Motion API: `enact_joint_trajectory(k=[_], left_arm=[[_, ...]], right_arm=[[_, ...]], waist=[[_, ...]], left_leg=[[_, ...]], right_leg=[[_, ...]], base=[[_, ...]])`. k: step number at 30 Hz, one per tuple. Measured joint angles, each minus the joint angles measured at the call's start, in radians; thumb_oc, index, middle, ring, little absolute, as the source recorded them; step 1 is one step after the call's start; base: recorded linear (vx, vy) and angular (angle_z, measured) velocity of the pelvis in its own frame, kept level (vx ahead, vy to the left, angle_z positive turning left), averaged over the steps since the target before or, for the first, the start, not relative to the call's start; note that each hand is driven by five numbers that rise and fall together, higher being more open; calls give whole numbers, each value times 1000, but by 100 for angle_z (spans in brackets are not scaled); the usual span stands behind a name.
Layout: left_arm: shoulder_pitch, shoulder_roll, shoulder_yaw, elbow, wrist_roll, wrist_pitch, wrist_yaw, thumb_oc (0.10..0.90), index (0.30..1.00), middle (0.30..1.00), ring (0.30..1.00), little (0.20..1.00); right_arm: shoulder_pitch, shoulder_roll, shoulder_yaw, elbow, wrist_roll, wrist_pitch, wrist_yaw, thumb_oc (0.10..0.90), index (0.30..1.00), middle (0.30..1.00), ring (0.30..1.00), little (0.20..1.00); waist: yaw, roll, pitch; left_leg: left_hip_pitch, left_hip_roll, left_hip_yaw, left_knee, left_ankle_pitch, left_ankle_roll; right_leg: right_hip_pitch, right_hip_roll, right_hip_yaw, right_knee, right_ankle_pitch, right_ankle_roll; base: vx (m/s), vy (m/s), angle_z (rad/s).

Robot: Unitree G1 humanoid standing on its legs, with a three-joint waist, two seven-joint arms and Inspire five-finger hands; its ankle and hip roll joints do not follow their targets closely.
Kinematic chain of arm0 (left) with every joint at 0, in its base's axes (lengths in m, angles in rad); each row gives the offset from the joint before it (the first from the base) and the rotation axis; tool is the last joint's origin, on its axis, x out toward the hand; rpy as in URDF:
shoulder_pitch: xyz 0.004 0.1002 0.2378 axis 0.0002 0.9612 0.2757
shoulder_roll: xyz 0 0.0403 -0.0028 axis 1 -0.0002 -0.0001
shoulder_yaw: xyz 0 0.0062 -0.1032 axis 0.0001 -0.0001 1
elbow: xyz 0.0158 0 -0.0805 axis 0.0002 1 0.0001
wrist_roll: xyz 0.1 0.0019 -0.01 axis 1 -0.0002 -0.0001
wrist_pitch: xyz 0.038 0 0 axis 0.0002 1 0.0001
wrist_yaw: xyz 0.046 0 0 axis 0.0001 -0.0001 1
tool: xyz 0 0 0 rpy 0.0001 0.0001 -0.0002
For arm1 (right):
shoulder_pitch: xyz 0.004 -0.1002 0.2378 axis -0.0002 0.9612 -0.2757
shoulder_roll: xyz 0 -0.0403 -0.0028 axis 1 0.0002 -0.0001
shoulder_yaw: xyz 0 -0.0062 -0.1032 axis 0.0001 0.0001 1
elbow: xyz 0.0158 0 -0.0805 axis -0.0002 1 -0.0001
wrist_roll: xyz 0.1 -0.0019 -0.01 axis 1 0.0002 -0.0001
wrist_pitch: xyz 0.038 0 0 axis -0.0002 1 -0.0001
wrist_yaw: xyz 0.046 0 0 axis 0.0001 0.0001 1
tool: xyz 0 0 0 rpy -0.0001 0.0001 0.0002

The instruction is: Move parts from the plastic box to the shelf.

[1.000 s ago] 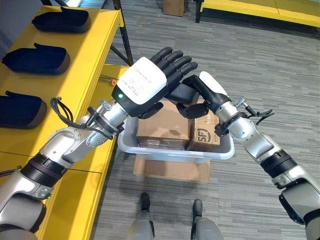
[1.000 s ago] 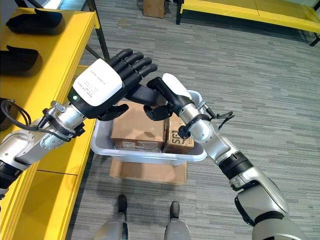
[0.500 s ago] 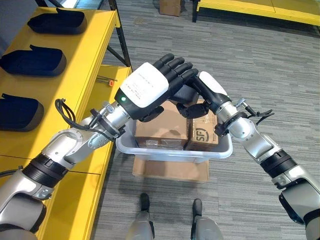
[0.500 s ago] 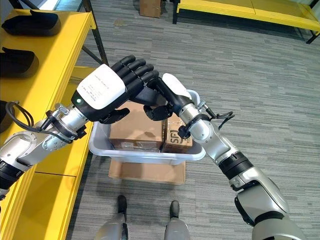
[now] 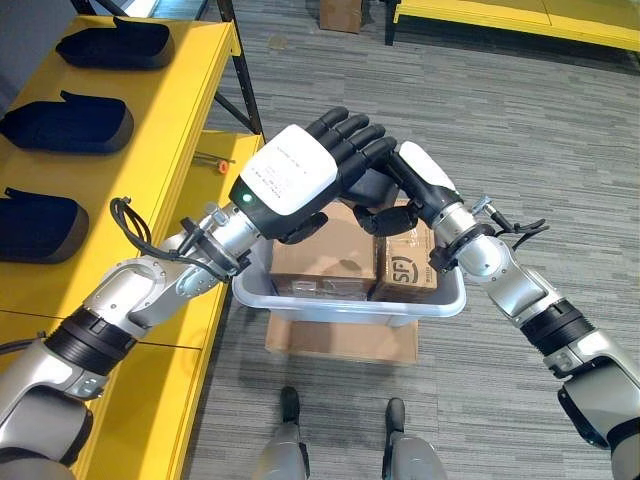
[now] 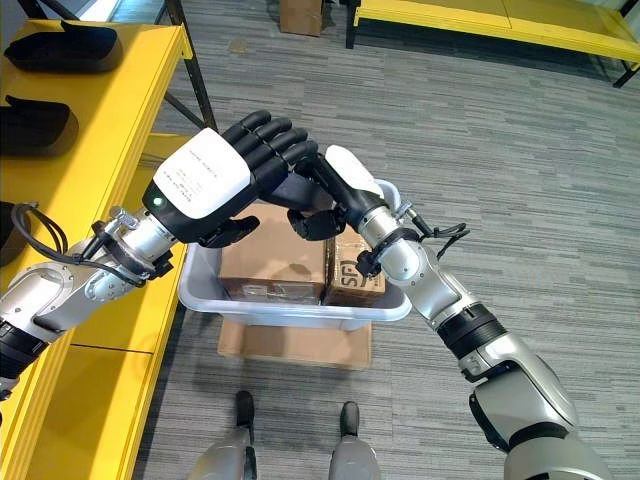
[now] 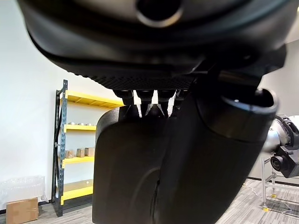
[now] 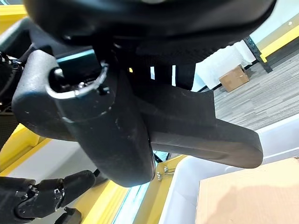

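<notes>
While above the plastic box (image 5: 345, 300), the right hand's fingers (image 5: 350, 135) grip a black part (image 5: 368, 187).

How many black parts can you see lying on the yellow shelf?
3 in the left eye view, in a row along the yellow shelf: far black part, middle one, near one. More may lie beyond the picture's edge.

— Where are the hands?
— Both are up high, close together. The left hand (image 5: 292, 182) holds its fingers open beside a dark part.
— And the right hand (image 5: 413, 183)?
— It grips that part, I think; its fingers are mostly hidden.
</notes>
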Motion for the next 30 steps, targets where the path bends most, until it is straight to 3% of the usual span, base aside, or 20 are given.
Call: enact_joint_trajectory(k=[12,13,14,15,30], left_arm=[[0,-2,0,30,0,1,0,900,1000,1000,1000,1000],[0,-2,0,30,0,1,0,643,640,640,640,640],[0,-2,0,30,0,1,0,473,402,402,402,402],[0,-2,0,30,0,1,0,400,300,300,300,300],[-1,-41,9,59,-48,7,-23,400,300,300,300,300]], right_arm=[[0,0,-1,0,0,0,-1,400,300,300,300,300],[0,0,-1,0,0,0,-1,400,300,300,300,300],[0,0,-1,0,0,0,-1,400,300,300,300,300],[0,0,-1,0,0,0,-1,400,300,300,300,300],[-3,-8,-15,0,-68,27,-40,400,300,300,300,300]], waist=[[0,0,0],[0,0,0],[0,0,0],[0,0,0],[0,0,0]], left_leg=[[0,0,0,0,0,0],[0,0,0,0,0,0],[0,0,0,0,0,0],[0,0,0,0,0,0],[3,0,2,0,0,1]], right_leg=[[1,0,0,0,0,0],[1,0,0,0,0,0],[1,0,0,0,0,0],[1,0,0,0,0,0],[2,1,3,0,0,0]], base=[[0,0,0],[0,0,0],[0,0,0],[0,0,0],[0,0,0]])
